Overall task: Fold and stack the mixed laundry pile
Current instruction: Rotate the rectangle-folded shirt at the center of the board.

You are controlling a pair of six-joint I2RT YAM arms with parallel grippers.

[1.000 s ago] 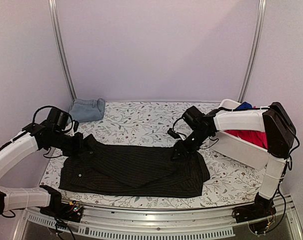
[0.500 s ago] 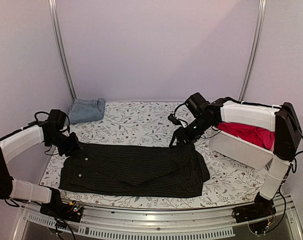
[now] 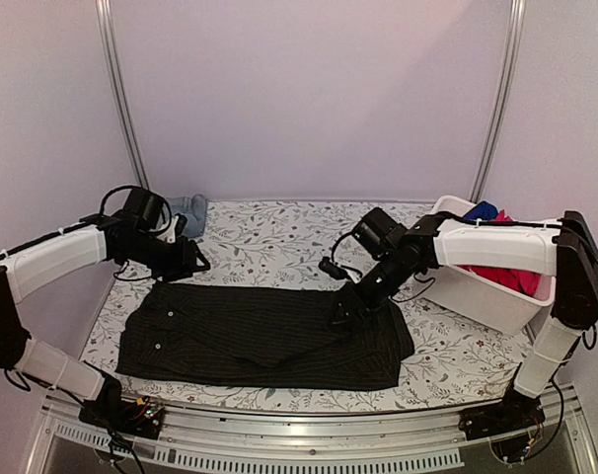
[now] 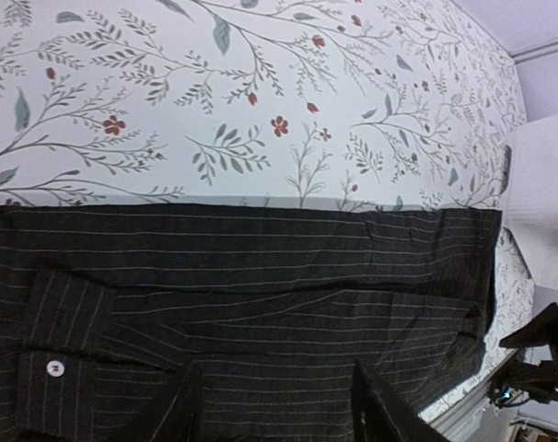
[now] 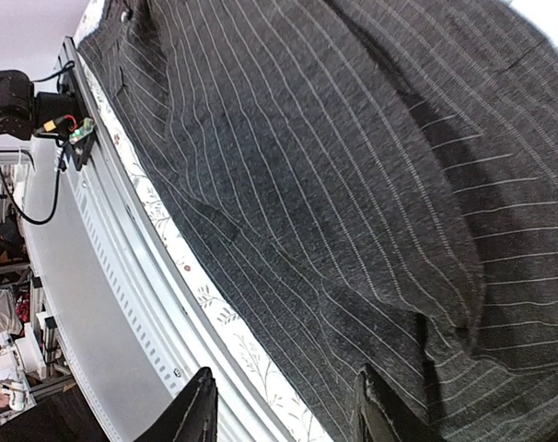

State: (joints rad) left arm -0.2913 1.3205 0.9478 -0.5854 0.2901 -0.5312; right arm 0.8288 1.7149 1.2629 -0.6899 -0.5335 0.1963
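Across the near half of the desk (image 3: pixel 279 237) lies the black pinstriped collared shirt (image 3: pixel 260 336), spread flat and wide, with small white buttons showing toward its left end and a few soft creases through its middle. Under the shirt and all around it runs a white floral cover (image 3: pixel 447 360) printed with grey-green sprigs and small red flowers. Just off the shirt's far left corner hovers the left end effector (image 3: pixel 192 263); the left wrist view shows its dark fingers (image 4: pixel 382 412) standing apart with nothing between them and the shirt's far edge below. At the shirt's far right corner the right end effector (image 3: pixel 344 310) hovers above the cloth. Its fingers (image 5: pixel 194 410) also stand apart and are not clamped on anything, with pinstriped fabric filling most of that wrist view. Beyond the shirt's left end, at the back of the desk, a folded light blue denim piece (image 3: pixel 191 207) sits half hidden behind the left arm. To the right of the shirt stands a white plastic bin (image 3: pixel 482 296), tilted, holding bright red-pink cloth (image 3: pixel 498 275) and a bit of royal blue cloth (image 3: pixel 484 209) at its far rim. On the near side of the shirt an aluminium rail (image 3: pixel 309 431) edges the desk. Behind everything rise plain pale lilac walls (image 3: pixel 309 99) and two slim metal uprights (image 3: pixel 121 109).
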